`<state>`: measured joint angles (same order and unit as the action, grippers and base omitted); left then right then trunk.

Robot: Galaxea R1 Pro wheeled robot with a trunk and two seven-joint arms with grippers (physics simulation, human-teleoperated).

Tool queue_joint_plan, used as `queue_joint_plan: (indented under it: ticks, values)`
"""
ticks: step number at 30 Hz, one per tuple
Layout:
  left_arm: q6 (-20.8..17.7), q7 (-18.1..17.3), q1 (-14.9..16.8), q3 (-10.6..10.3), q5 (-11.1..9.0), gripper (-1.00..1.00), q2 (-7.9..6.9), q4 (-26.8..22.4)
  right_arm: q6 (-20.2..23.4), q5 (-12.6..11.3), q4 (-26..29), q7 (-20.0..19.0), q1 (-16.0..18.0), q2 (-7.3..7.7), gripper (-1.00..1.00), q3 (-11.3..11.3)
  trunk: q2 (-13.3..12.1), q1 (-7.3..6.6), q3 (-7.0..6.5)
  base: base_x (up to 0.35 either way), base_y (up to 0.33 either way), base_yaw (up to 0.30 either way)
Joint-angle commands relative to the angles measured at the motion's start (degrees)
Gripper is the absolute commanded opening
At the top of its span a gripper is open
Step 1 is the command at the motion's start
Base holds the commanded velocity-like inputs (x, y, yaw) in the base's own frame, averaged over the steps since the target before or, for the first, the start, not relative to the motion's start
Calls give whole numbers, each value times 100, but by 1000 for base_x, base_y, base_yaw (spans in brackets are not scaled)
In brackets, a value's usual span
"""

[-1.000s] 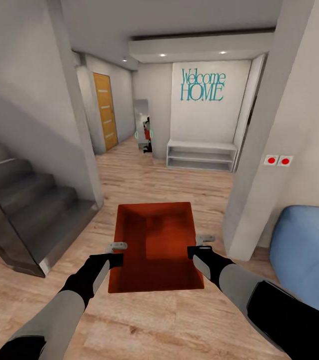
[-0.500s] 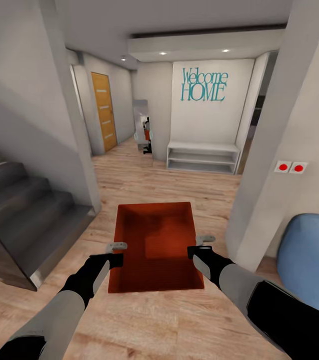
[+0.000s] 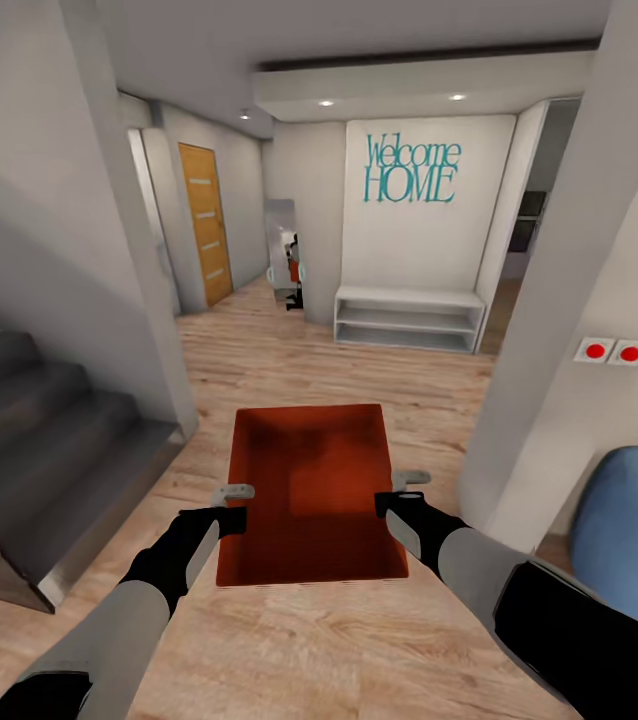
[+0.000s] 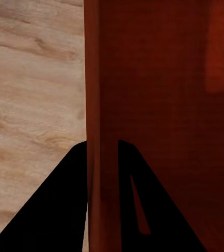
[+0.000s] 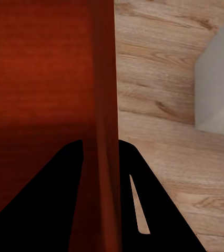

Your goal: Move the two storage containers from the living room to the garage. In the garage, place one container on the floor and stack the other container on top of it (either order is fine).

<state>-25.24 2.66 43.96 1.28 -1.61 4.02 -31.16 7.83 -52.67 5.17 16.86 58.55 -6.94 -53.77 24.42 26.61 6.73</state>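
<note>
The robot carries one orange-red storage container (image 3: pixel 309 495) in front of its trunk, held level above the light wood plank floor (image 3: pixel 329 370) with its open top facing up. The left gripper (image 3: pixel 234 508) pinches the container's left wall and the right gripper (image 3: pixel 396 497) the right wall; in each wrist view one of the fingers (image 4: pixel 59 205) sits outside the thin wall and the other inside, so both grippers are clamped on the rim. Gripping opposite sides likely keeps the shallow bin balanced and stops it from swinging while the base rolls. Ahead lie a hallway, a white shelf bench (image 3: pixel 409 318) under a "Welcome HOME" sign (image 3: pixel 408 170), and a wooden door (image 3: pixel 205 225) at the left, possibly the way to the garage. A grey staircase (image 3: pixel 39 440) stands to the left and a blue sofa (image 3: pixel 629 535) to the right.
</note>
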Motion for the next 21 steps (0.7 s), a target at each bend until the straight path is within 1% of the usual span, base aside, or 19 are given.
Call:
queue_joint_plan:
  ticks: [1,21]
  values:
    - [-30,51,-2,-37,-120,-100,-63,7,-317,28,37,20,7,44,-100,42,12,6,12,322,0,0]
    - [-28,51,-2,-40,-120,-100,-64,5,-317,31,37,19,7,44,-100,42,12,6,12,322,0,0]
